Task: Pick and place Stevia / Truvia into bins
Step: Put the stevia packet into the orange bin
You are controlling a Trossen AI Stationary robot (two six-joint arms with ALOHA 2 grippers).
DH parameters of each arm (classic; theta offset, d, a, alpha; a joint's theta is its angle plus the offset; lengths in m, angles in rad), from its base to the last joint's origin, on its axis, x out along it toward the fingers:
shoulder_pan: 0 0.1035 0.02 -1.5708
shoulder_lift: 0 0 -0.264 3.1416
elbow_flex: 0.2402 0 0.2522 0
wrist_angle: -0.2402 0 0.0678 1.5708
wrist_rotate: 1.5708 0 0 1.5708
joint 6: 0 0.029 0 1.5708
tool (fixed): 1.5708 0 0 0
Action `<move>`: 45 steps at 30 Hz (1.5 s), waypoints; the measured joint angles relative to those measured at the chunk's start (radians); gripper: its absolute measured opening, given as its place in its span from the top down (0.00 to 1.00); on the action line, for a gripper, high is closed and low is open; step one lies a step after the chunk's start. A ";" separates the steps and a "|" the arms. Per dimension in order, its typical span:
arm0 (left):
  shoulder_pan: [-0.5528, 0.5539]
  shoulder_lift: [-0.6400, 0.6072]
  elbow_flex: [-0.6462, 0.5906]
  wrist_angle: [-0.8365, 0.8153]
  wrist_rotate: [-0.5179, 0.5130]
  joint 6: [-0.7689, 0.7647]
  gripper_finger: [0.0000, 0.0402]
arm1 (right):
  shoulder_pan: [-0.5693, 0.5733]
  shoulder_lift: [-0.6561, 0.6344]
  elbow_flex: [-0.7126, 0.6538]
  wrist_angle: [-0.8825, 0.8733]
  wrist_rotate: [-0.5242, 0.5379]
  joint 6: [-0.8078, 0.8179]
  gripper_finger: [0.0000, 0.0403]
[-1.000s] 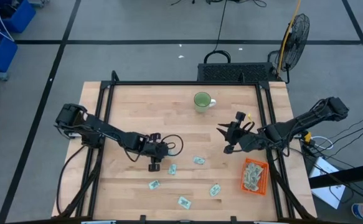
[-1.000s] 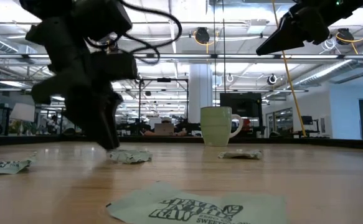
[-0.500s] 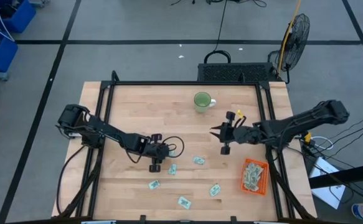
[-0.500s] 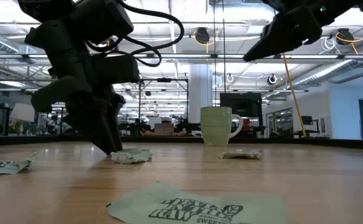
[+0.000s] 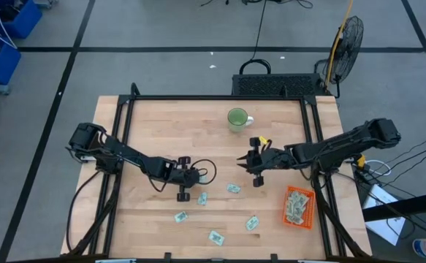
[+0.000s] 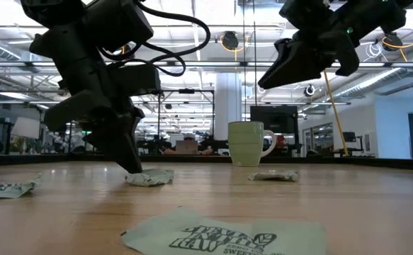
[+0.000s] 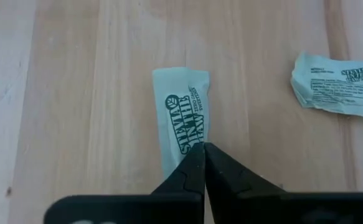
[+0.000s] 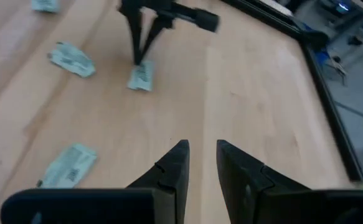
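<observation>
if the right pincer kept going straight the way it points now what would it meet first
Most likely the bare wooden table top. The right pincer, fingers apart and empty, tilts down at open boards; the pale green paper sachet under the left pincer lies off to one side, though depth is unclear.

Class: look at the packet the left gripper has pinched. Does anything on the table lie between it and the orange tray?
Yes. Between the packet under the left gripper and the orange tray, another sachet lies on the table; lifting over it should clear it.
</observation>
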 joint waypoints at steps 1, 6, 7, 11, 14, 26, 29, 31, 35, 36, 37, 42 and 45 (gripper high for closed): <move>0.000 0.000 -0.001 0.004 -0.002 0.001 0.98 | 0.000 0.008 0.000 0.009 -0.016 -0.006 0.81; 0.001 -0.013 -0.003 0.031 -0.020 0.004 0.99 | 0.000 0.049 0.000 0.074 -0.125 -0.079 0.81; 0.002 -0.018 -0.003 0.042 -0.023 0.004 0.99 | 0.000 0.059 0.000 0.101 -0.144 -0.121 0.81; 0.000 -0.065 -0.003 0.059 -0.028 0.009 0.99 | 0.000 0.110 0.000 0.253 -0.166 -0.182 0.81; 0.001 -0.094 -0.002 0.077 -0.036 0.012 0.98 | -0.001 0.141 0.000 0.327 -0.166 -0.194 0.81; 0.013 -0.133 0.000 0.335 0.053 0.053 0.99 | -0.003 0.264 0.000 0.437 -0.166 -0.262 0.68; 0.024 -0.134 0.000 0.360 0.080 0.039 0.98 | -0.004 0.266 0.000 0.473 -0.202 -0.262 0.61; 0.034 -0.134 0.000 0.372 0.081 0.027 0.98 | -0.005 0.266 0.000 0.494 -0.243 -0.262 0.57; 0.058 -0.134 0.000 0.418 0.139 0.011 0.99 | -0.005 0.266 0.000 0.511 -0.275 -0.268 0.51; 0.064 -0.134 0.000 0.434 0.153 -0.004 0.99 | -0.005 0.266 0.000 0.508 -0.273 -0.268 0.51; 0.068 -0.134 0.000 0.452 0.162 -0.021 0.98 | -0.005 0.266 0.000 0.507 -0.271 -0.268 0.50; 0.086 -0.134 0.000 0.519 0.197 -0.055 0.99 | -0.005 0.266 0.000 0.517 -0.269 -0.271 0.52; 0.100 -0.134 0.000 0.534 0.204 -0.071 0.98 | -0.005 0.266 0.000 0.533 -0.270 -0.271 0.55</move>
